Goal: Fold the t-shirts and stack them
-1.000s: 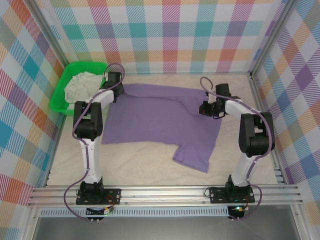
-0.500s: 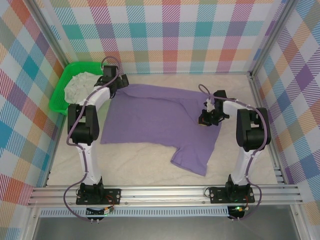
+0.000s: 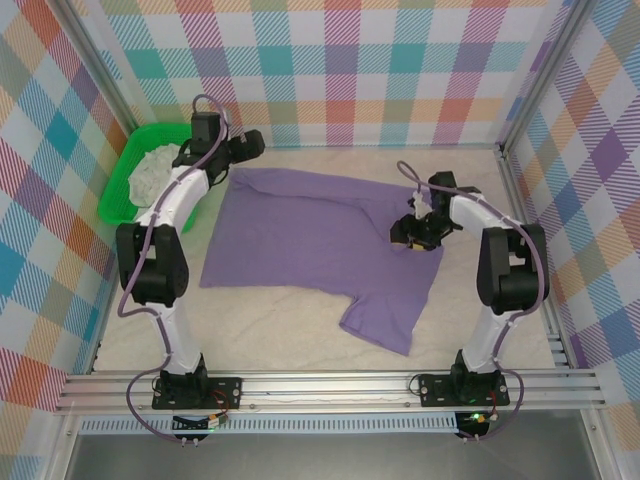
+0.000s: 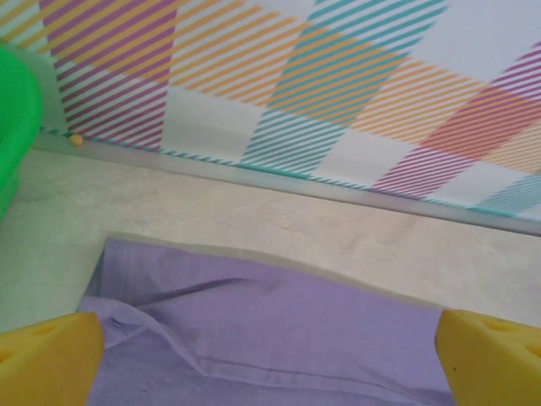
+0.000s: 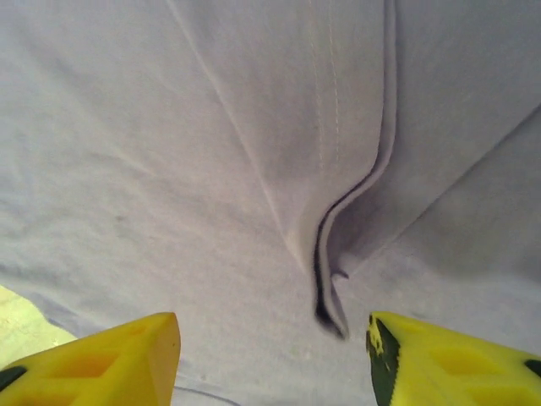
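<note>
The purple shirt point(image 3: 300, 235) lies spread across the table point(image 3: 300, 335), and the white shirt point(image 3: 150, 172) sits crumpled in the basket point(image 3: 116, 200) at far left (its turn comes later, I judge). Folding the purple one looks the step in hand: the left gripper point(image 3: 248, 147) hangs wide and empty by its far left corner, the right gripper point(image 3: 408, 235) parted and empty over a raised crease. Next, each needs a fresh pinch on an edge.

Lavender t-shirt point(image 3: 310, 240) flat on the table point(image 3: 290, 335), off-white t-shirt point(image 3: 150, 172) in the green basket point(image 3: 116, 192) at far left.
</note>
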